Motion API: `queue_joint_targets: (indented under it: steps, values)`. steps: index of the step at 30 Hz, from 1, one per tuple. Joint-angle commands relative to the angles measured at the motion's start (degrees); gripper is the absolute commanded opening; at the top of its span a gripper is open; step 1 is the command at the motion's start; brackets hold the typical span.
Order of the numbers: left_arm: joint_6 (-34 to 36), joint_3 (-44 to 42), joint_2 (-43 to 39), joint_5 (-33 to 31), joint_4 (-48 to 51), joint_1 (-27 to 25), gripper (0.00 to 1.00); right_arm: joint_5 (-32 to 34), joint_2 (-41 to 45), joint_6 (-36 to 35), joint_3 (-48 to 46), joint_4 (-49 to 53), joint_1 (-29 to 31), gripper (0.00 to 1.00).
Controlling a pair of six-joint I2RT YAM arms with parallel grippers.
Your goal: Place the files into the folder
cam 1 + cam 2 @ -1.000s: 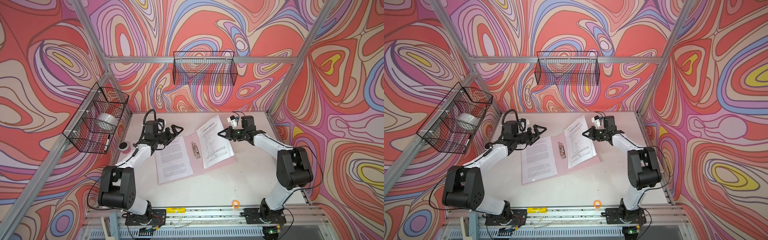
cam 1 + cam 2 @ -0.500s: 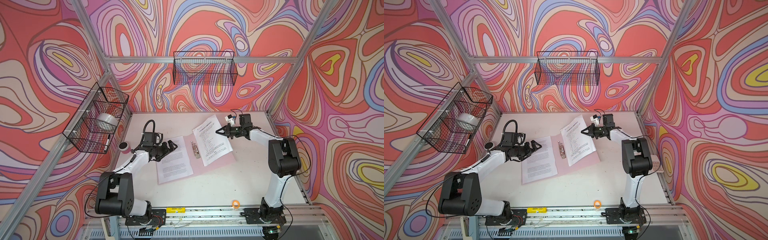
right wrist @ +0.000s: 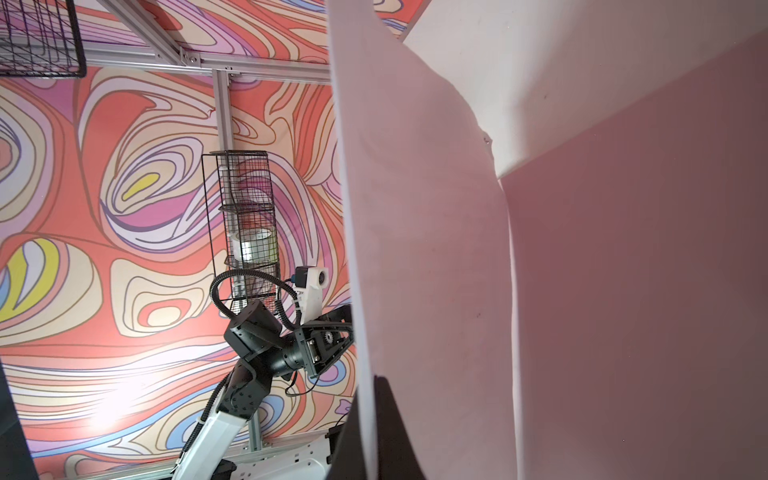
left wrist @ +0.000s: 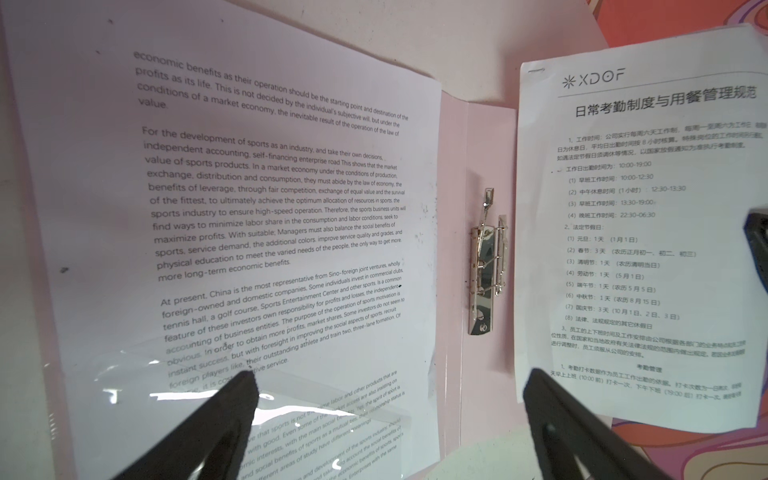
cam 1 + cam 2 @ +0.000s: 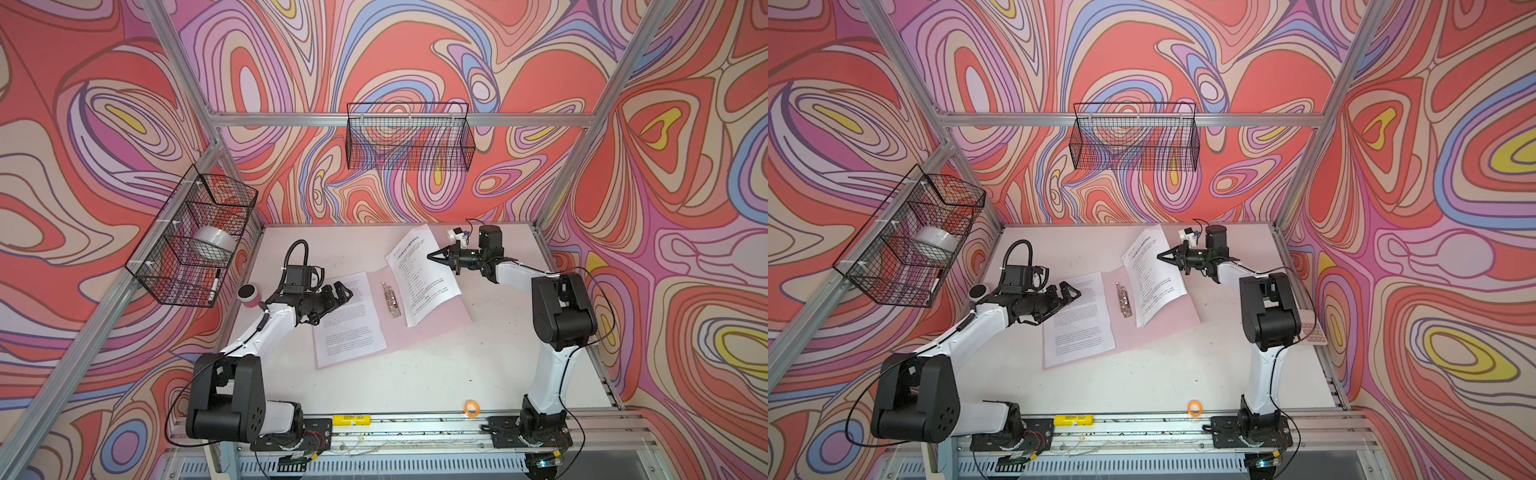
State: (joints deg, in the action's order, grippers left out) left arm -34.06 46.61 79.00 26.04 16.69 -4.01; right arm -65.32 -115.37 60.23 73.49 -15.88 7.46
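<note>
Taking the back wall as twelve o'clock, the headed sheet (image 5: 419,276) is held up above the right flap of the open pink folder (image 5: 452,316). Its long axis runs from eleven to five, nearly parallel to the spine and to the metal clip (image 5: 390,299) just beside its nine-o'clock edge. The sheet's far end is raised in the air above the white table (image 5: 415,374), while bare pink shows at the flap's five-o'clock corner. My right gripper (image 5: 432,254) is clamped on the sheet's three-o'clock edge, toward the far end, pointing at nine. In the right wrist view the paper hangs above the flap from that pinch. The sheet therefore lies at nine o'clock from my right hand. I judge that the coming move is to lower the sheet until it sits wholly inside the flap. Across the clip, the English sheet (image 5: 349,320) rests flat on the left flap on the same eleven-to-five lie. My left gripper (image 5: 337,303) hangs over that sheet's nine-o'clock edge, its fingers (image 4: 232,415) spread wide with nothing between them. It is well apart from the headed sheet, so the right arm is the nearer one.
</note>
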Motion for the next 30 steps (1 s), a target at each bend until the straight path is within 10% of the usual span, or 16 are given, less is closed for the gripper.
queue_joint_targets:
  steps: [1, 7, 16, 30]
  values:
    - [1.0, 0.2, 0.0, 0.8, 0.8, 0.5, 1.00, -1.6, -1.7, 6.3, -1.3, -6.8, -0.2, 0.00]
    - [0.8, 0.1, 1.0, 2.0, 0.2, 0.6, 1.00, -2.4, -4.1, 13.8, -5.1, -14.5, -0.3, 0.00]
    - [1.0, 0.5, 1.7, 2.8, 0.2, 0.8, 0.99, 9.1, -4.3, -18.8, 2.1, 28.1, -0.3, 0.00]
    - [2.5, 1.4, 2.7, 1.1, 1.6, 0.8, 0.98, 23.6, -4.2, -38.8, 6.8, 47.7, -0.4, 0.00]
